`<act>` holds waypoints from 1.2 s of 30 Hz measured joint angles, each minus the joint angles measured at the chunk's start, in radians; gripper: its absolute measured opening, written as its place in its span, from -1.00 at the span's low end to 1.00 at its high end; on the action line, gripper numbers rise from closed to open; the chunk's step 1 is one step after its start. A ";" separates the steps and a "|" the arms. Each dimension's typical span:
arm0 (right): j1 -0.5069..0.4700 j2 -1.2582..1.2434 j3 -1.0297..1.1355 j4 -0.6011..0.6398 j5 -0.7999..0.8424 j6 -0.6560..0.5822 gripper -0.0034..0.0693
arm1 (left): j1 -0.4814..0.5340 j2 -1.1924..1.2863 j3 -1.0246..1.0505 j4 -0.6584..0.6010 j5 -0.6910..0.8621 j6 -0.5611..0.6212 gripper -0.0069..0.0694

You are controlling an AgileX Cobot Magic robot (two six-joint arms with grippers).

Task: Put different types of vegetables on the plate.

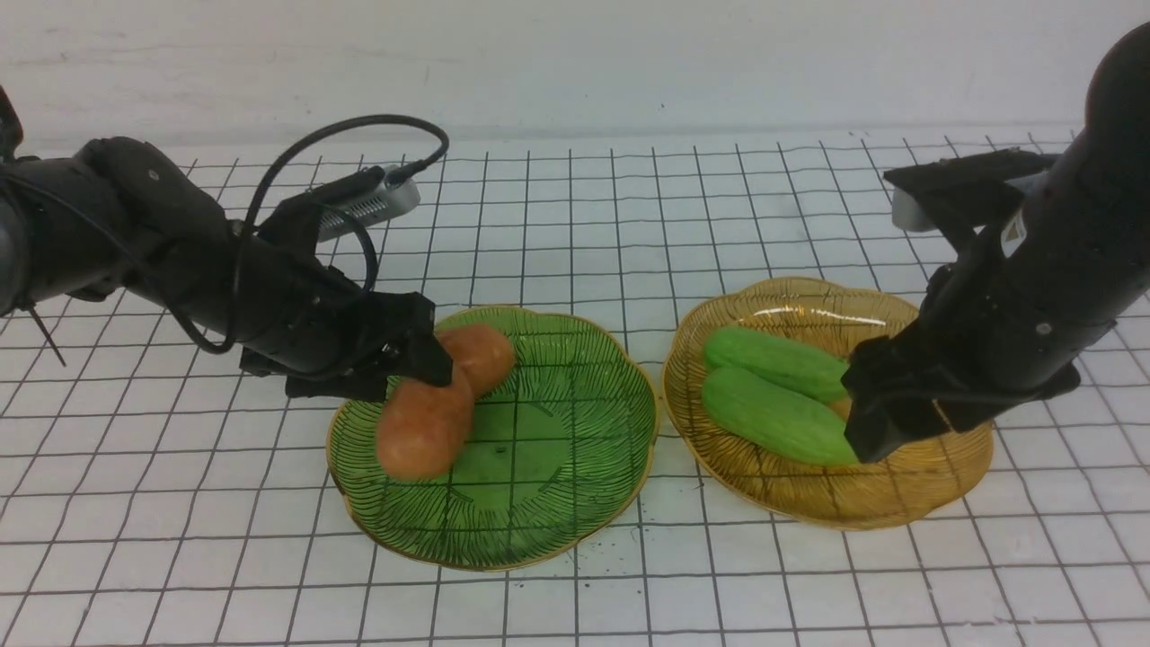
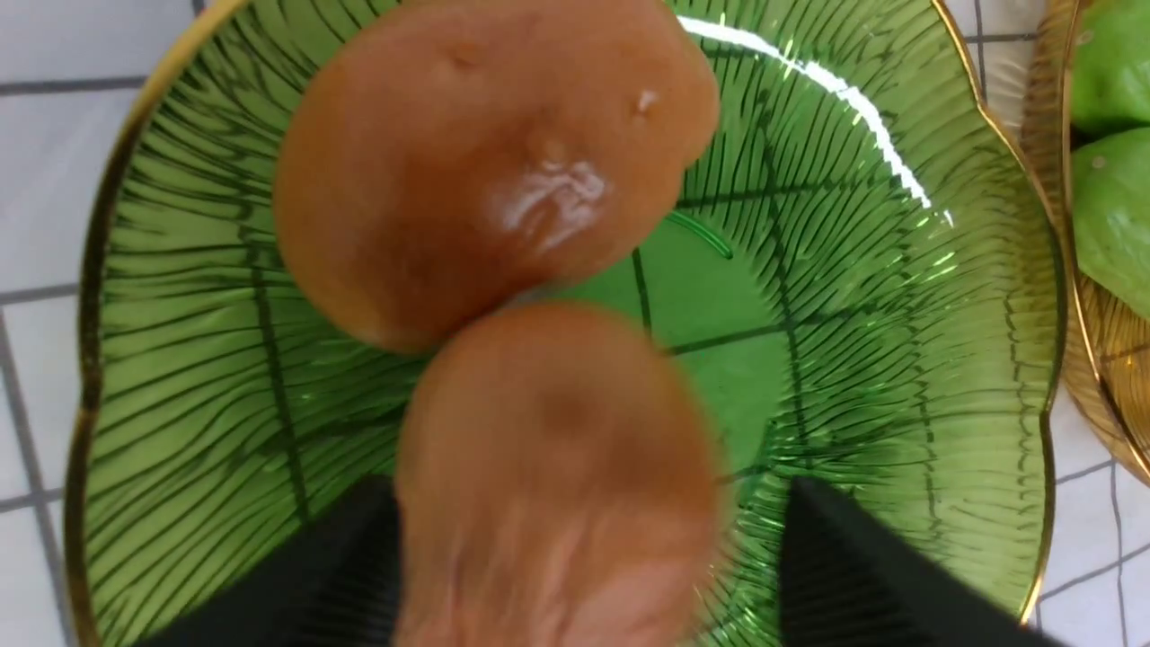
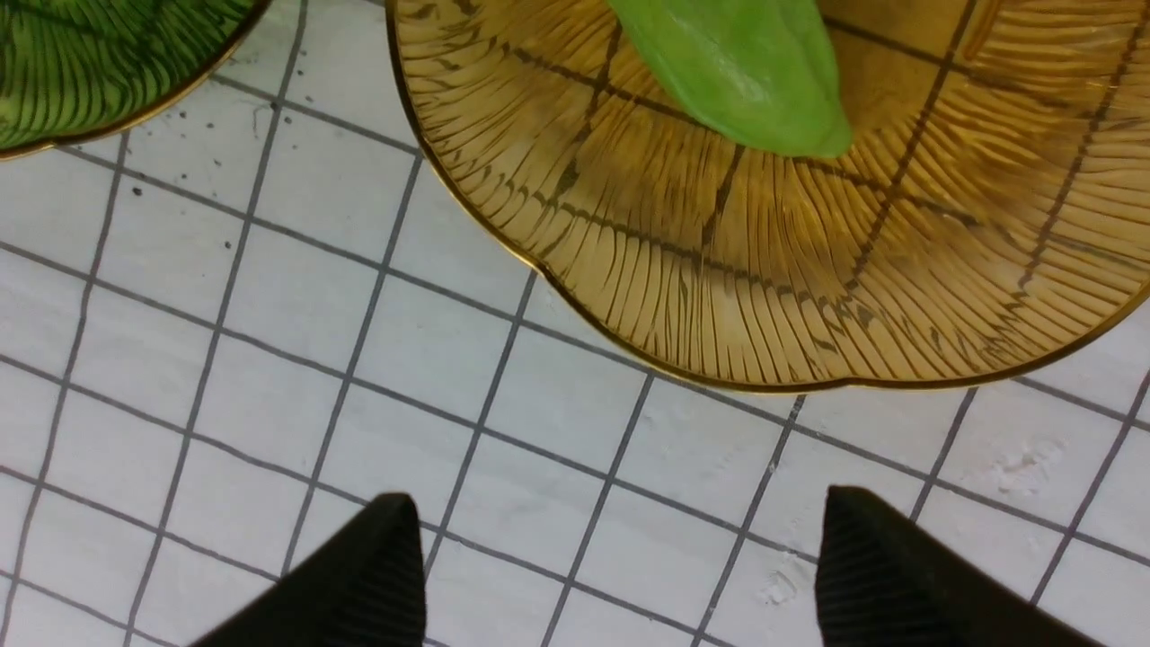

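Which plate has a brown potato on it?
The green plate, on the robot's left. One potato lies on it, and the left gripper is just letting go of the other above it; the yellow plate beside it holds only two green gourds.

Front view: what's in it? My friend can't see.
Two plates on a gridded table: the green plate holds one potato, the amber plate two gourds. The left gripper is letting go of another above it, the right gripper at the gourds.

A potato sits in the left half of the green plate (image 1: 575,467), its right half lying open; gourds (image 1: 773,413) are lying in the left part of the amber plate (image 1: 898,499).
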 joint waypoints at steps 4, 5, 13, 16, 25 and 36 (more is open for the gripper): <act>0.000 0.000 0.000 -0.004 0.000 -0.008 0.36 | 0.000 0.000 0.000 0.000 0.000 0.000 0.82; 0.000 -0.002 0.000 -0.007 0.000 -0.010 0.30 | 0.000 0.000 -0.001 0.000 0.000 0.000 0.86; 0.000 -0.171 0.000 -0.006 0.001 -0.012 -0.40 | 0.021 -0.035 -0.112 0.001 0.033 0.000 0.67; 0.000 -0.302 0.000 0.000 0.006 -0.007 -0.64 | 0.026 -0.049 -0.145 0.000 0.057 0.000 0.41; 0.000 -0.728 0.202 -0.008 -0.024 -0.005 -0.94 | 0.026 -0.049 -0.156 0.003 0.110 0.014 -0.72; 0.000 -0.971 0.729 -0.018 -0.821 -0.068 -0.94 | 0.026 -0.049 -0.156 0.005 0.118 0.048 -0.84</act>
